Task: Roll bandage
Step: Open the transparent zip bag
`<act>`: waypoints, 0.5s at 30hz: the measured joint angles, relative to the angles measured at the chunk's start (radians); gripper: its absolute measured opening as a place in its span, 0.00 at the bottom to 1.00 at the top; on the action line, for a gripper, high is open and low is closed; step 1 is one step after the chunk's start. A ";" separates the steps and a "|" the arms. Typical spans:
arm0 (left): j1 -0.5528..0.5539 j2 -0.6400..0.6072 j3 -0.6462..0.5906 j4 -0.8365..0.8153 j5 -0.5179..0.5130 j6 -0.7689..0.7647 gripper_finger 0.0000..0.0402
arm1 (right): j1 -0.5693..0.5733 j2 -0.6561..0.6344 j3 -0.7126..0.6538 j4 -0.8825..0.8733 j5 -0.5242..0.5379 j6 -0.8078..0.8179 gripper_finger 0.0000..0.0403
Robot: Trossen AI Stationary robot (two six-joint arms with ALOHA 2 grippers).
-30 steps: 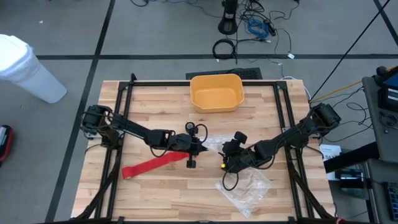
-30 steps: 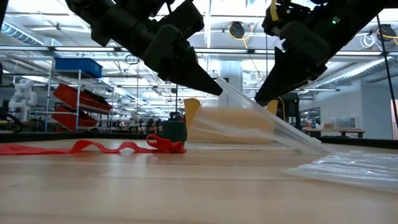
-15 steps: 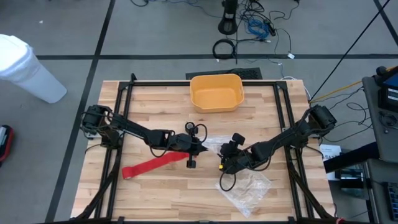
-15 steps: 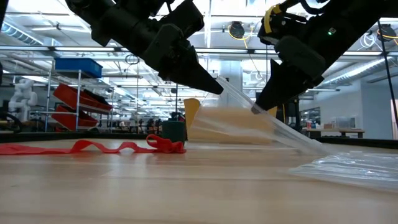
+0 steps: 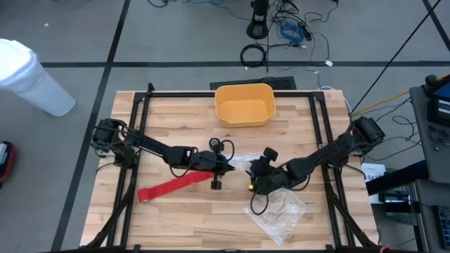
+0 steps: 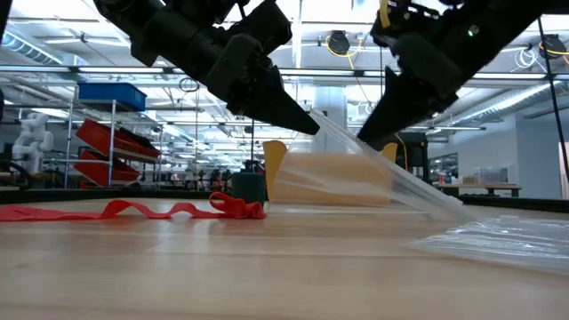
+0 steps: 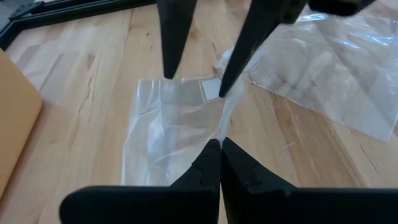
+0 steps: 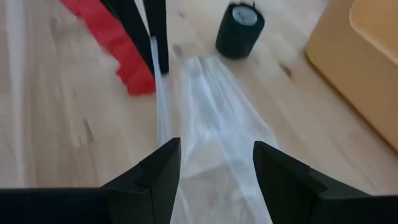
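At table centre my left gripper (image 5: 228, 167) is pinched tight on the edge of a clear bag (image 5: 242, 164). The right gripper (image 5: 253, 177) sits at its 4 o'clock, fingers half open over the bag. The bandage (image 5: 172, 186) lies flat at the left gripper's 8 o'clock, untouched.

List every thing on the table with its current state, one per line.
bandage: unrolled, flat on table
clear plastic bag: one edge lifted, pinched
second plastic bag: lying flat
left gripper: shut on bag edge
right gripper: open over bag
yellow bin: upright, empty
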 joint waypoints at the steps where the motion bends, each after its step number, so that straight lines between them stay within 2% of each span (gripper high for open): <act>1: 0.000 0.000 0.000 0.000 0.000 0.000 0.00 | 0.000 -0.009 0.000 0.007 0.000 -0.009 0.46; 7: 0.000 0.000 0.000 0.000 0.000 0.001 0.00 | -0.001 -0.019 0.000 0.085 0.001 -0.068 0.46; 15: 0.000 0.000 0.000 -0.001 0.000 0.000 0.00 | -0.017 -0.009 0.000 0.095 -0.006 -0.071 0.46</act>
